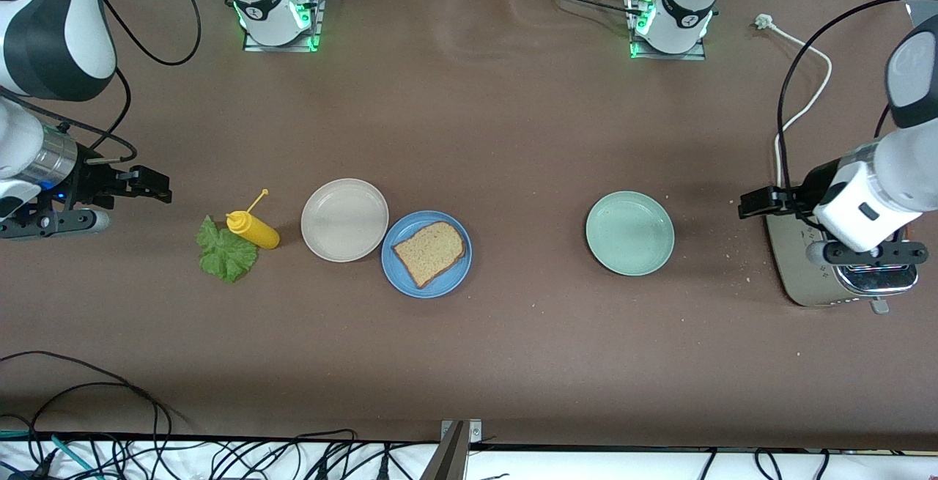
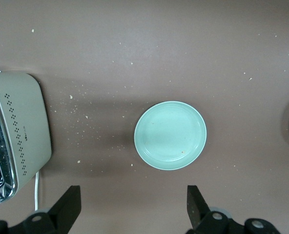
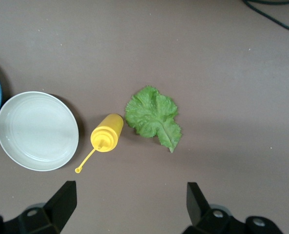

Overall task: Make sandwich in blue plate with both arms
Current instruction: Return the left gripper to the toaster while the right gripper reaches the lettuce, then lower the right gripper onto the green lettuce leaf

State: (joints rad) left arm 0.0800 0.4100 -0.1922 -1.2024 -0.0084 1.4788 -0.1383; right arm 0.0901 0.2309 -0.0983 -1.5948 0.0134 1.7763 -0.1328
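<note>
Right gripper (image 1: 157, 188) hangs over bare table at the right arm's end, fingers spread wide, nothing in them; you only see the two fingertips (image 3: 61, 200) in its wrist view, and the arm itself is cut off by the frame edge. Lettuce leaf (image 1: 226, 251) lies flat on the table, the yellow squeeze bottle (image 1: 253, 229) on its side at the leaf's 1 o'clock in the front view, touching or overlapping the leaf's edge, can't tell which. Beige plate (image 1: 344, 219) sits next along, with the blue plate (image 1: 407, 280) at its 4 o'clock, rims touching. One toasted bread slice (image 1: 430, 251) lies on the blue plate; in the right wrist view both are nearly cut off. Pale green plate (image 1: 629, 232) sits well apart, toward the left arm's end. Left gripper (image 1: 749, 203) hangs over the table beside the toaster (image 1: 810, 286), fingers wide, holding nothing. The left arm covers most of the toaster top, so the slots are hard to make out.
</note>
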